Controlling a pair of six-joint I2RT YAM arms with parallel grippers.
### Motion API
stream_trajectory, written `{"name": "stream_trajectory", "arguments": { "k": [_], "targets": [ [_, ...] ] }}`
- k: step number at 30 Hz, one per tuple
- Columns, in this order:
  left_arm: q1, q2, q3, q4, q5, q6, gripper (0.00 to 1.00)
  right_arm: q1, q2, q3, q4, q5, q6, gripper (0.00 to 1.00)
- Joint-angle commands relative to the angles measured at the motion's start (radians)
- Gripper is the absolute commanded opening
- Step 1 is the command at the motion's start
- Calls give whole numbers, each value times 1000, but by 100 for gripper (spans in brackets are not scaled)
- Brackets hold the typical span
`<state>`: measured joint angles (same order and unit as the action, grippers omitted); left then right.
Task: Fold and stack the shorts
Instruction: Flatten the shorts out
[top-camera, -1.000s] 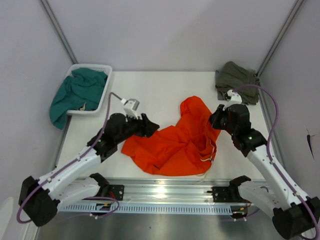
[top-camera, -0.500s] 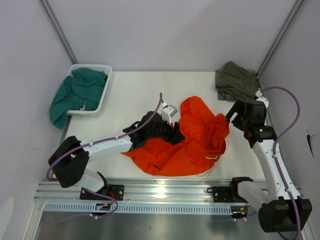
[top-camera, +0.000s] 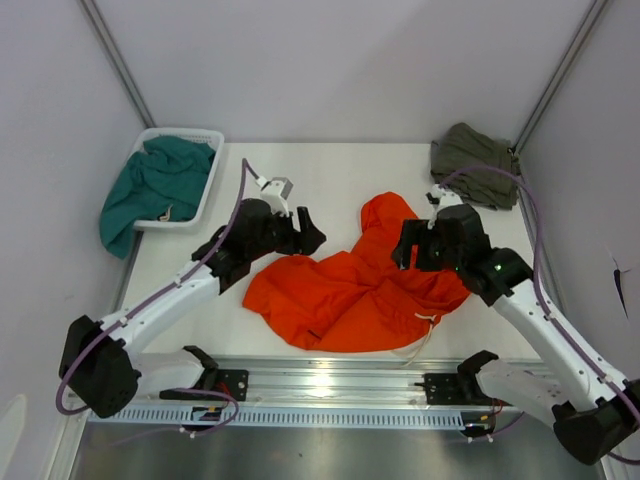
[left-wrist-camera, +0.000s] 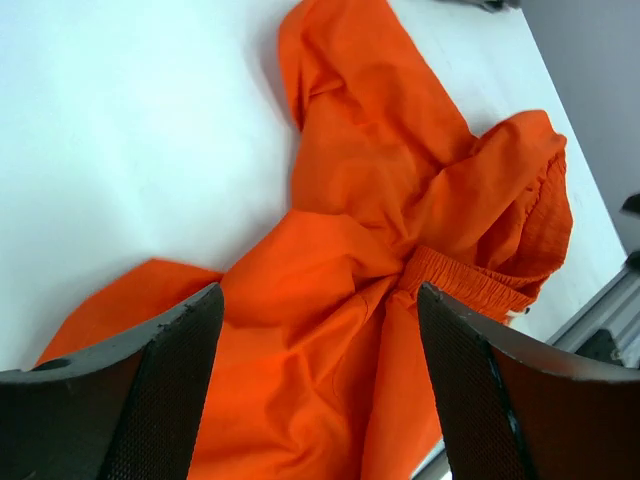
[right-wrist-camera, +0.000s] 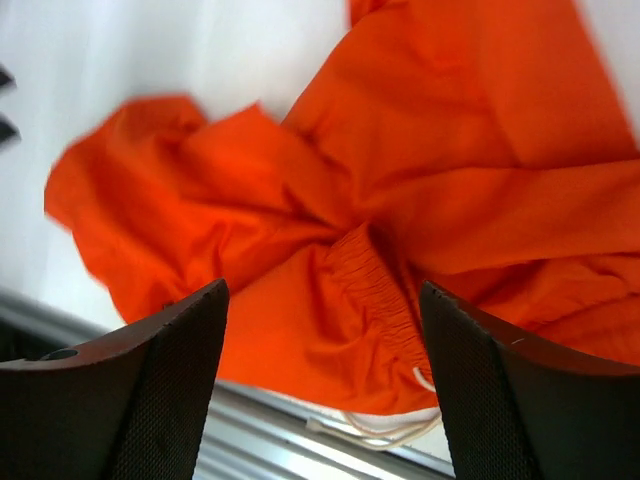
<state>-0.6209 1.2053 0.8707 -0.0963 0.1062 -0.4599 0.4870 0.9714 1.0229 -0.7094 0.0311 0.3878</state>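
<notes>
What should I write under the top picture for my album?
Left gripper and right gripper, both open, near crumpled orange shorts; teal garment in white basket, olive garment at far corner.

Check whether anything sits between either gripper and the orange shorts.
Nothing visible does. The left gripper and right gripper are both open, and each wrist view shows the orange shorts unobstructed. The olive garment at the far right and the teal garment in the basket lie apart.

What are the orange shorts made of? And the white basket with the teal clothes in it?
The orange shorts look like thin, soft cloth, matte: they crumple into folds and the waistband is gathered. The white basket looks like hard plastic, with smooth stiff walls, though that's a guess.
</notes>
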Motion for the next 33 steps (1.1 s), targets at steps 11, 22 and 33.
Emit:
{"name": "stream_trajectory", "arguments": {
  "k": [11,22,33],
  "targets": [
    [147,-185,-113,-252,-62,-143,89,78,248,-84,114,-115,-95,63],
    [151,-253,-121,-379,-161,-143,99,99,394,-141,208,-102,-72,71],
    [151,-257,-183,-378,-117,-157,99,105,437,-188,257,-106,-56,24]
  ]
}}
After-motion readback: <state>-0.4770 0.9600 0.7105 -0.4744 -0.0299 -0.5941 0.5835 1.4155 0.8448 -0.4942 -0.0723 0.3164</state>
